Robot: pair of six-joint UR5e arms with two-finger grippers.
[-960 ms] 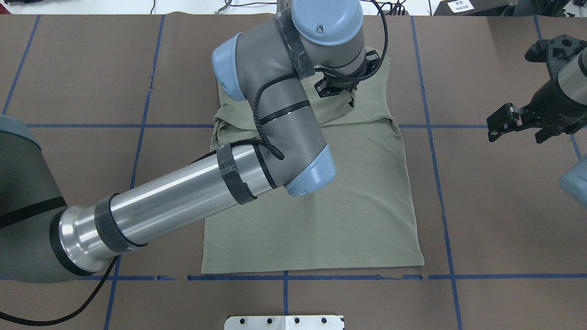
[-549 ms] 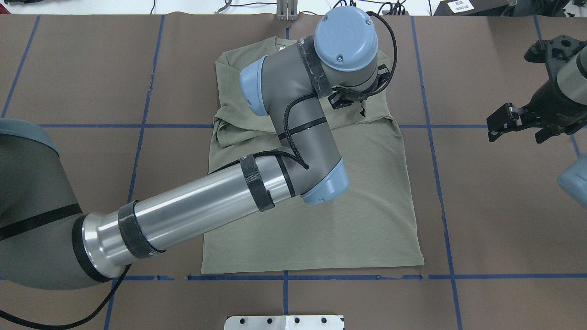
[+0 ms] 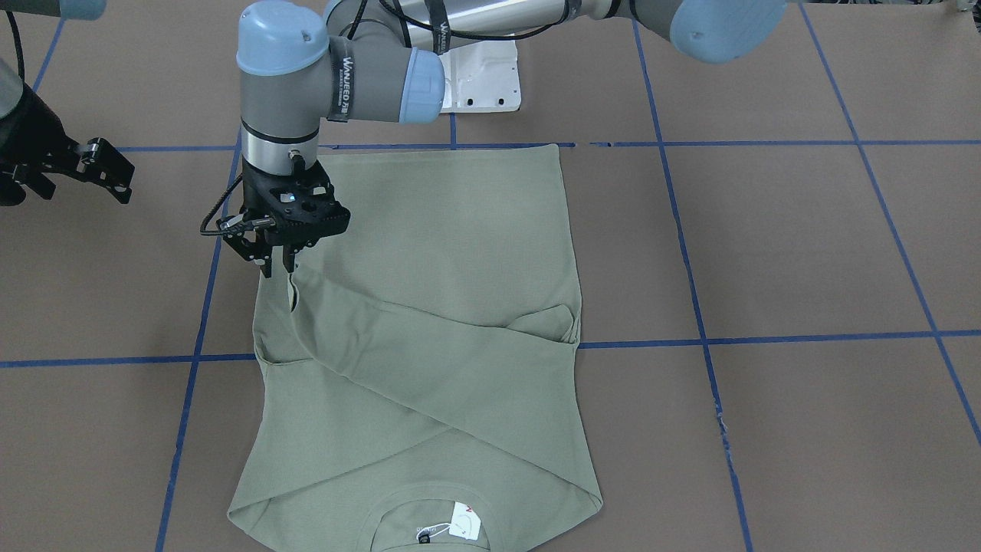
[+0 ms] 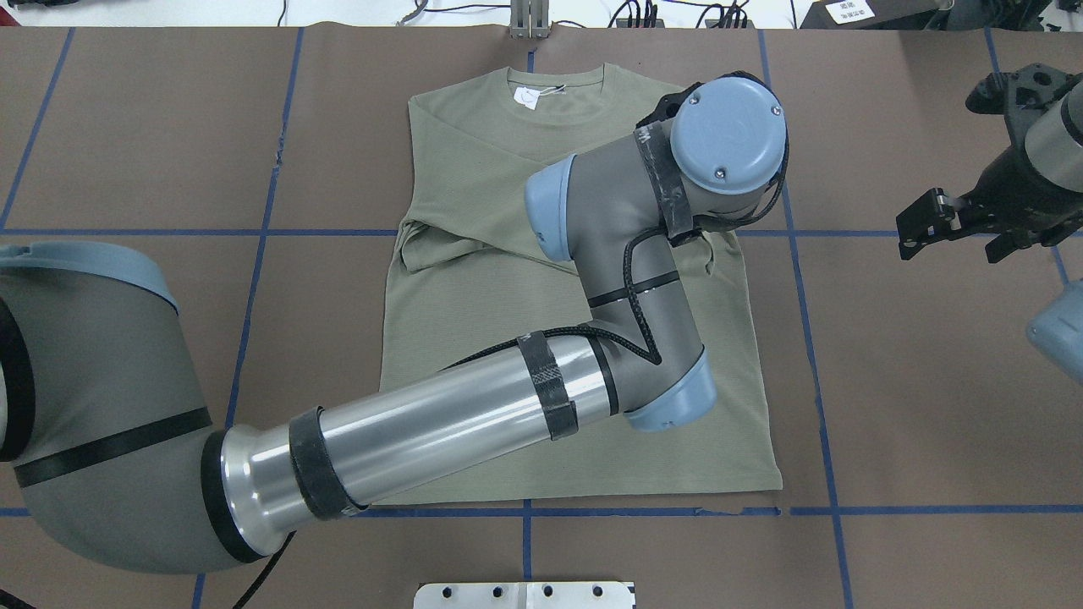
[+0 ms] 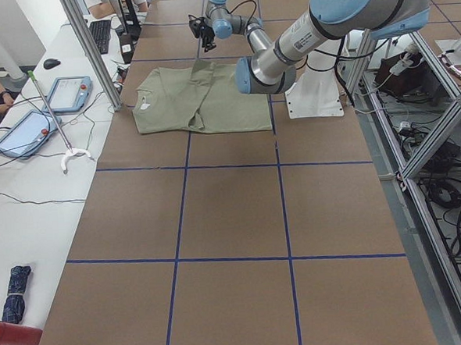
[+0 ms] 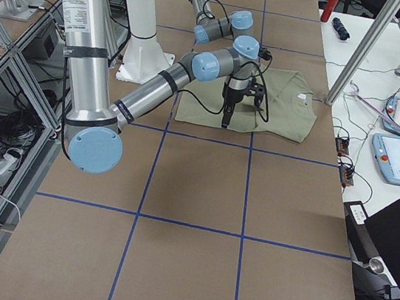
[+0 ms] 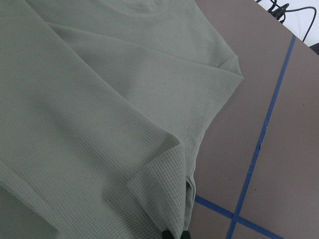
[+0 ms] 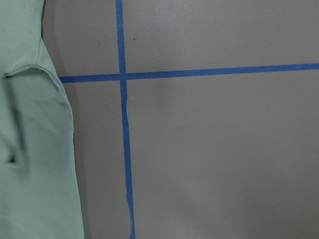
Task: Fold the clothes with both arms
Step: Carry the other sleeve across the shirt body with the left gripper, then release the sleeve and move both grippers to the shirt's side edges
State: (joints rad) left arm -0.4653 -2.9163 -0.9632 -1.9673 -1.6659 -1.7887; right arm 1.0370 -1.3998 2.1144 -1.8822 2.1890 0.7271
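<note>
The olive-green shirt (image 4: 474, 169) lies flat on the brown table, collar and white tag (image 4: 529, 97) at the far side. One sleeve is folded diagonally across the chest (image 3: 429, 337). My left arm reaches across the shirt. Its gripper (image 3: 277, 264) is opening and letting go of that sleeve's cuff just above the shirt's right edge; the overhead view hides it under the wrist joint (image 4: 728, 144). The left wrist view shows the knit cloth (image 7: 159, 179). My right gripper (image 4: 952, 233) hangs open and empty over bare table, right of the shirt.
The white pedestal base plate (image 4: 525, 595) sits at the near table edge. Blue tape lines (image 4: 804, 338) grid the brown surface. Cables (image 4: 643, 13) lie beyond the far edge. Tablets (image 5: 69, 92) sit on a side bench.
My left arm has swung to the right across the shirt, dragging the sleeve cuff with it and uncovering the collar and tag. The right arm has not moved.
</note>
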